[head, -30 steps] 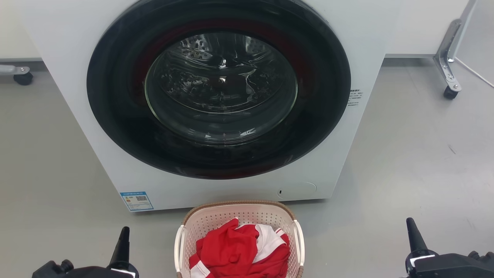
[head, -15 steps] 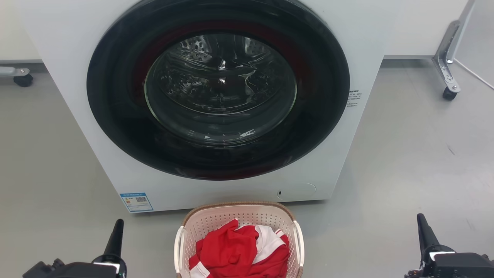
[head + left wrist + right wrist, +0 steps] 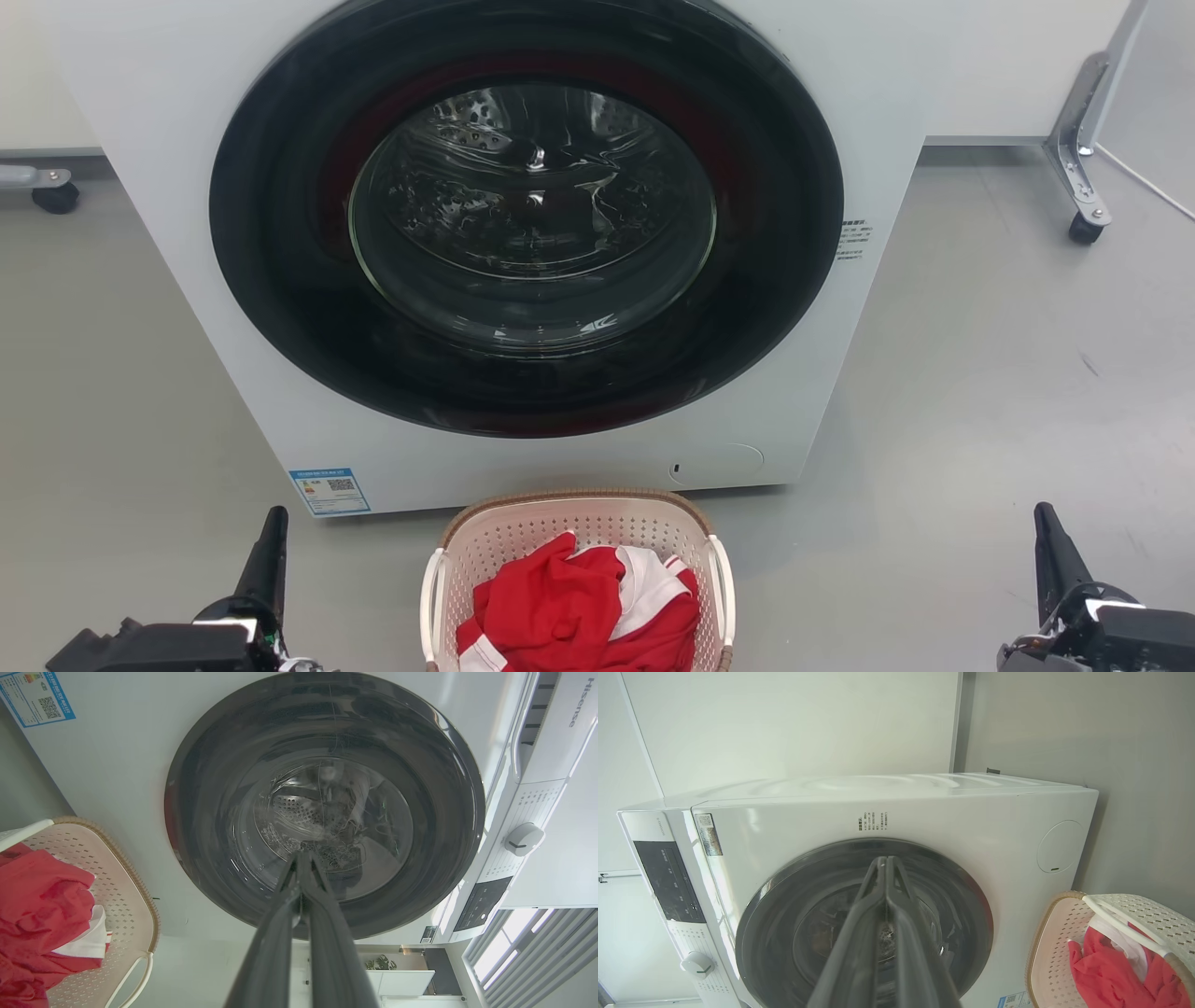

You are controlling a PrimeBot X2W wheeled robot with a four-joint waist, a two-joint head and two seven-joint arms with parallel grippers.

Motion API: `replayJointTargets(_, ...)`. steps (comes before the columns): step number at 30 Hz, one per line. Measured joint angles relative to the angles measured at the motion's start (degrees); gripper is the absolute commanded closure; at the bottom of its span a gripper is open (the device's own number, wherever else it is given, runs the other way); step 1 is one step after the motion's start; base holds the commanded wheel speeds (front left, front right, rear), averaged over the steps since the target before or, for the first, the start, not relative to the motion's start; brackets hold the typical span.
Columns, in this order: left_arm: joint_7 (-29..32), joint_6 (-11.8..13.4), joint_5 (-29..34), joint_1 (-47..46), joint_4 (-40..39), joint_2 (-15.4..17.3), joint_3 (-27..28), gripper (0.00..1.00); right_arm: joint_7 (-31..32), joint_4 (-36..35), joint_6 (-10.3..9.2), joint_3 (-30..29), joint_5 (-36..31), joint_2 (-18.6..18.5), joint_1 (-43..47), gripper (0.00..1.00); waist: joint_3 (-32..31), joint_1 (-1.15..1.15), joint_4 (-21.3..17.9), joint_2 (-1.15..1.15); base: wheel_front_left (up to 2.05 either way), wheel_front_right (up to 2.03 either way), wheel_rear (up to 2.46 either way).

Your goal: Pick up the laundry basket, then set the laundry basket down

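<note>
The laundry basket (image 3: 523, 537) stands on the floor in front of the washer, cream-white and perforated, with a brown rim and white side handles; red and white clothes lie inside. It also shows as the basket (image 3: 119, 891) at the lower left of the left wrist view and the basket (image 3: 1052, 956) at the lower right of the right wrist view. My left gripper (image 3: 274, 523) is at the lower left, well left of the basket, shut and empty, its fingers (image 3: 301, 877) pressed together. My right gripper (image 3: 1044, 518) is far to the right, shut and empty, its fingers (image 3: 885, 868) also together.
The white front-loading washer (image 3: 887, 112) with its closed dark round door (image 3: 527, 215) stands right behind the basket. A wheeled metal leg (image 3: 1083, 187) is at the back right, a caster (image 3: 54, 194) at the back left. Grey floor spreads on both sides.
Both grippers have moved outward, away from the basket: the left one to the left, the right one to the right. The basket has not moved.
</note>
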Motion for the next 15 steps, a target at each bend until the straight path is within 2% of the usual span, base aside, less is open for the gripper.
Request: replayJointTargets(15,0.0,0.0,-0.5,0.0,0.1,-0.1,0.0,1.00,0.0,0.0,0.01,0.0,0.0,0.0,-0.1,1.00,0.0,0.00,0.0,0.00,0.00,0.00,0.00)
